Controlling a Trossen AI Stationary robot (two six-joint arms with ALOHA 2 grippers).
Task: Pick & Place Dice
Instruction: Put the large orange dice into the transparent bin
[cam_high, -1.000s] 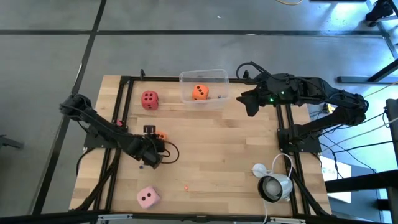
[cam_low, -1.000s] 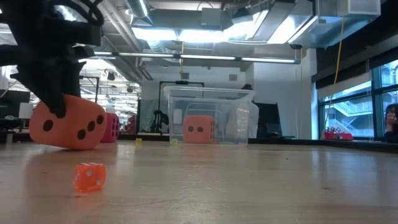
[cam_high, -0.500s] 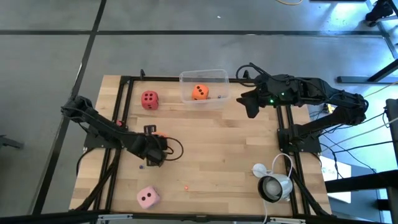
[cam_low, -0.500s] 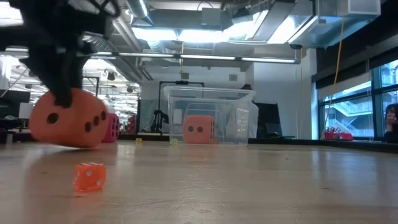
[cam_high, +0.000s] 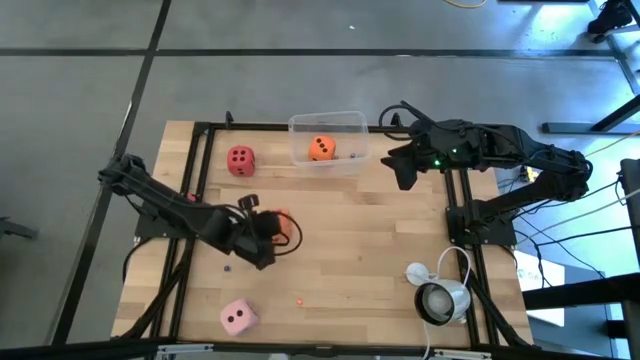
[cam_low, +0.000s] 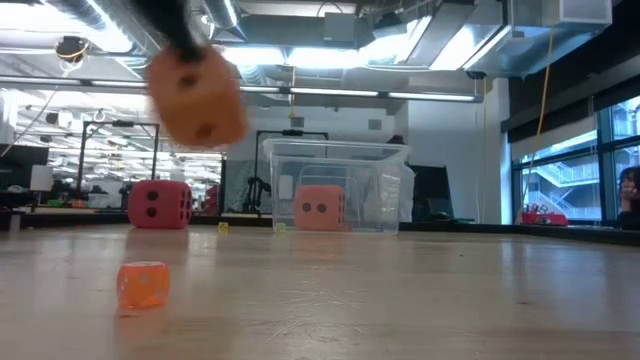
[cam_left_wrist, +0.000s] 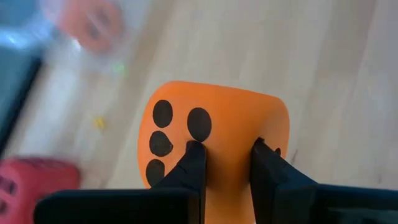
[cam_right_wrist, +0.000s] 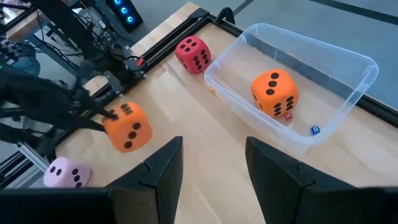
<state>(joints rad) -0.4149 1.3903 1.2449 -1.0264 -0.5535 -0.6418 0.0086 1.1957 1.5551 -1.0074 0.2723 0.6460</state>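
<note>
My left gripper (cam_high: 268, 232) is shut on an orange die (cam_high: 282, 225), which is up in the air in the low view (cam_low: 195, 97) and also shows in the right wrist view (cam_right_wrist: 127, 126). A second orange die (cam_high: 321, 148) sits on the floor of the clear bin (cam_high: 327, 122). The red die (cam_high: 240, 160) rests on the table left of the bin. The pale pink die (cam_high: 238, 317) lies near the table's near edge. My right gripper (cam_right_wrist: 211, 168) is open and hovers to the right of the bin (cam_high: 400, 172). My left gripper pinches the orange die between its two fingers (cam_left_wrist: 194, 163). They close on a narrow part at the die's near side (cam_left_wrist: 227, 177), beside the face with dark pips, and the die spreads wider beyond the fingertips. The fingers come slanting down from above (cam_low: 182, 35). The die is lifted clear of the table.
A tiny orange die (cam_low: 143, 284) lies on the table near the low camera. Two tiny dice, one red (cam_right_wrist: 286, 117) and one blue (cam_right_wrist: 315, 130), lie in the bin. A white and grey device with a cable (cam_high: 440, 298) sits at the near right corner.
My left gripper has risen and moved toward the table's right, taking the orange die with it. The die stood tilted on the table a second ago and now hangs well clear of it. The red die behind it now shows whole in the low view.
</note>
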